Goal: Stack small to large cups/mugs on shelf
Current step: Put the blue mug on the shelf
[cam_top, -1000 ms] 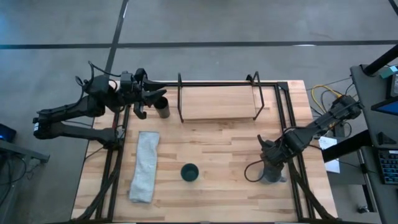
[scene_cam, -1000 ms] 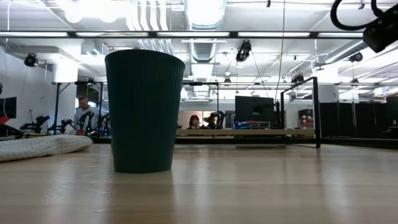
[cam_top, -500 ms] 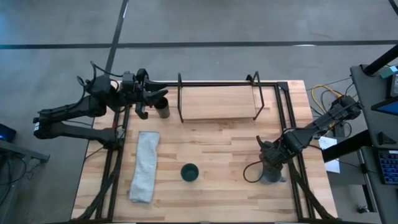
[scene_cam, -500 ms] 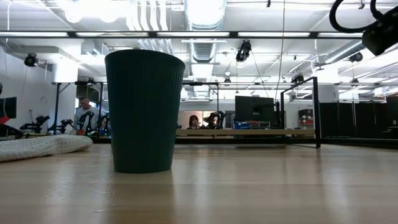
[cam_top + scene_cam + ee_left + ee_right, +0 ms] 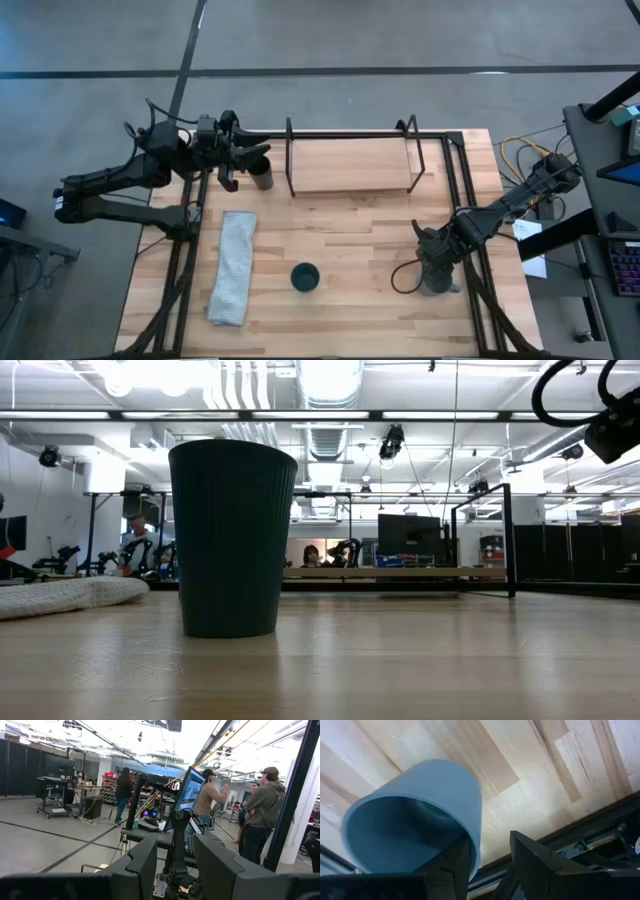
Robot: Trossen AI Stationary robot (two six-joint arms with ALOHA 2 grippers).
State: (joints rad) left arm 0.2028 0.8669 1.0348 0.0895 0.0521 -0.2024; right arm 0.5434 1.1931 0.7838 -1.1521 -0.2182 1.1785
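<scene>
A: Right hand?
B: Mine's down at the right front of the worktop; fingers still open astride the wall of the grey-blue mug, one finger inside, one outside; mug's upright below my wrist camera, mouth facing it.

A: Left hand?
B: Back left, beside the shelf's left end, at the black tumbler; can't tell from above if my fingers grip it; in the wrist view they stand apart with only the room and people beyond, tumbler not visible there.

A: Teal cup?
B: Upright at front centre, alone; well apart from both hands; fills the low view.

A: Anything else?
B: Folded towel lying left of the cup; shelf board is bare.
</scene>
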